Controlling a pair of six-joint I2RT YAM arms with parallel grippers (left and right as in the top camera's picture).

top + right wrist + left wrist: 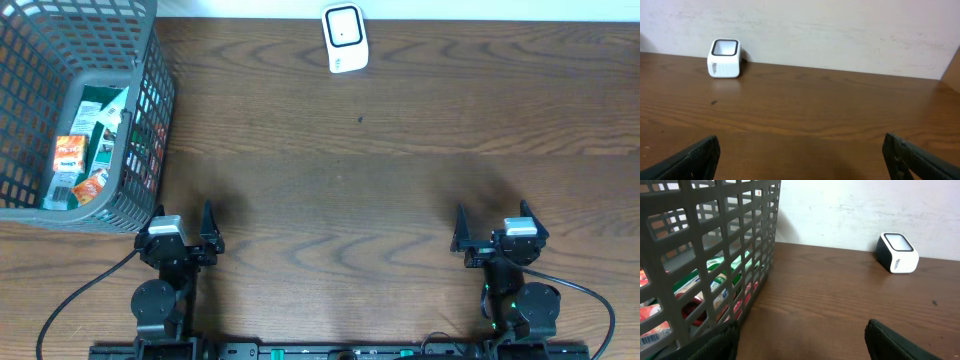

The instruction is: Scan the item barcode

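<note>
On the counter [400, 200], the basket [155, 110] sits at 10 o'clock, at 11 o'clock from the left arm [170, 245] and far nearer to it than to the right arm [510, 245]. Both arms' jaws stand wide apart, holding nothing. The scanner [344, 38] waits at 12 o'clock, well apart from both, and the packets [85, 140] to scan lie jumbled inside the basket.

The basket [155, 100] is blocking the table [400, 180] at 10 o'clock, its wall standing just beside the left gripper [183, 210]. The scanner [344, 38] is occupying 12 o'clock. Bare wood is lying open between them.
</note>
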